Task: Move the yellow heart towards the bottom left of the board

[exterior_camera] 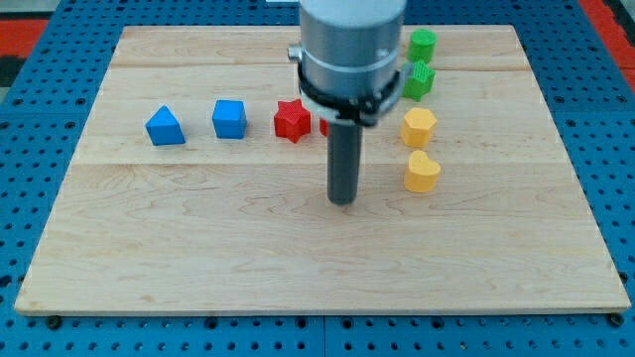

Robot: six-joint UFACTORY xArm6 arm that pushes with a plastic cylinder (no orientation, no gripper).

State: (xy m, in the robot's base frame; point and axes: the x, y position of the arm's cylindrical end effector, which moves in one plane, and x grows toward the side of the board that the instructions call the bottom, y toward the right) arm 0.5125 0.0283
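The yellow heart [422, 172] lies right of centre on the wooden board [198, 248]. My tip [342, 201] rests on the board to the heart's left, with a clear gap between them. A yellow hexagonal block [419, 127] sits just above the heart. The arm's grey body [352, 50] hangs over the board's upper middle.
Two green blocks [423, 44] [420, 80] stand above the yellow ones. A red star [292, 120] and a second red block [325, 125], mostly hidden by the arm, lie left of the rod. A blue cube [229, 119] and a blue pointed block [165, 127] lie further left.
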